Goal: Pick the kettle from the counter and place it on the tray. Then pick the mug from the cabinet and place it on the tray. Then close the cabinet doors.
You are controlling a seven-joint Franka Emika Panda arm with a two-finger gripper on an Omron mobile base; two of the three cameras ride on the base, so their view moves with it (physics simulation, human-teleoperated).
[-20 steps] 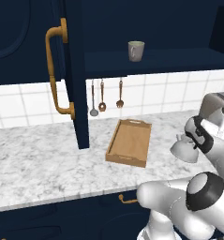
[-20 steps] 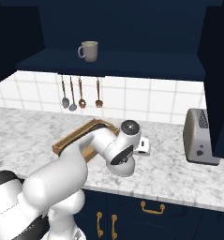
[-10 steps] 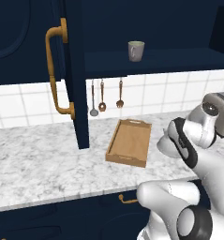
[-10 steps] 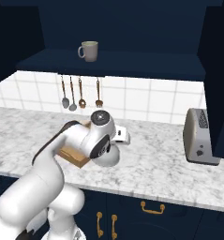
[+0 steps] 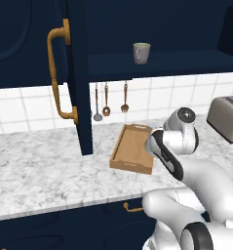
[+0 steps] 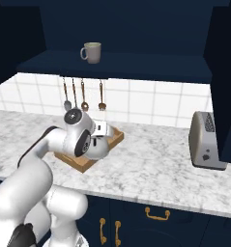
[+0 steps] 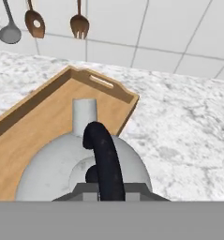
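Kettle (image 7: 80, 164) is held by its black handle in the clamped hand (image 7: 104, 187), over the tray (image 7: 33, 122) on the counter (image 7: 188, 122).

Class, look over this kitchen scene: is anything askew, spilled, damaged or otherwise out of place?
Nothing is spilled or damaged. The tray lies at an angle to the counter edge, and the cabinet door stands open with the mug on the shelf. The kettle hangs from the gripper over the tray.
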